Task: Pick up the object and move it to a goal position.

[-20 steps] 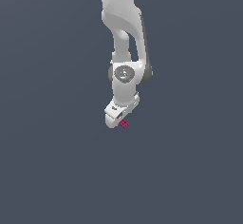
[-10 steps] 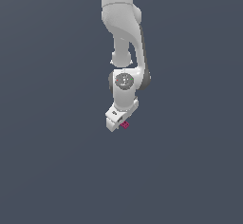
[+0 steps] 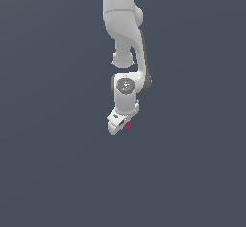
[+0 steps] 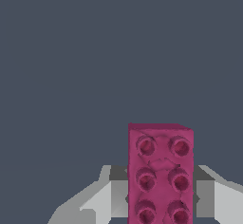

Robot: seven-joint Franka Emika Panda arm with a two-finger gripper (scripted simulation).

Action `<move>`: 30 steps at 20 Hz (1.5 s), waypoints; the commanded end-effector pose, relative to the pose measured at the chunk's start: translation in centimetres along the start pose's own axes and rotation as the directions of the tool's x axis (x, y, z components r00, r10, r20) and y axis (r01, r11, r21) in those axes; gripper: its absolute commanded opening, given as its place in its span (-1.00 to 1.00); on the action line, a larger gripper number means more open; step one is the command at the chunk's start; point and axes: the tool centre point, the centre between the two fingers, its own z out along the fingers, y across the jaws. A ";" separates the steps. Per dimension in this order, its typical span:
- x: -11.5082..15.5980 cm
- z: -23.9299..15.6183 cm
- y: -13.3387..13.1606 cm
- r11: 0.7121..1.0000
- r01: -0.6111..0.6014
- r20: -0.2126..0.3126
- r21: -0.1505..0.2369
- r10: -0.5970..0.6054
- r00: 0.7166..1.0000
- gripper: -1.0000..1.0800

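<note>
The object is a small magenta brick (image 4: pixel 160 171) with two rows of studs. It fills the lower part of the wrist view, clamped between two grey-white fingers (image 4: pixel 118 194). My gripper (image 4: pixel 161 201) is shut on it. In the exterior view the brick (image 3: pixel 128 126) is a tiny pink speck at the tip of the white hand, where the gripper (image 3: pixel 122 127) hangs tilted toward the exterior view's left. The brick rests on the flat grey surface. No goal marker is visible.
The white arm (image 3: pixel 126 33) comes down from the top of the exterior view to the wrist joint (image 3: pixel 126 85). Around it is only a plain dark grey surface (image 3: pixel 48 163).
The arm's upper links have folded and the wrist joint has sunk a little. The brick is now gripped and has hardly shifted in the exterior view.
</note>
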 end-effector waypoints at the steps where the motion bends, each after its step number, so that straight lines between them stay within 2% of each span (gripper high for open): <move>1: 0.0 0.0 0.0 1.000 0.000 0.000 0.000 0.000 1.000 -1.00; 10: 0.1 -0.1 -0.2 1.000 0.000 0.000 0.000 0.000 1.000 -1.00; 16: 0.4 -1.4 -1.9 1.000 0.000 0.000 0.000 0.000 1.000 -1.00; 22: 1.2 -3.9 -5.3 1.000 0.001 0.001 -0.001 -0.001 1.000 -1.00; 30: 2.9 -9.0 -12.1 1.000 0.001 0.001 -0.002 -0.001 1.000 -1.00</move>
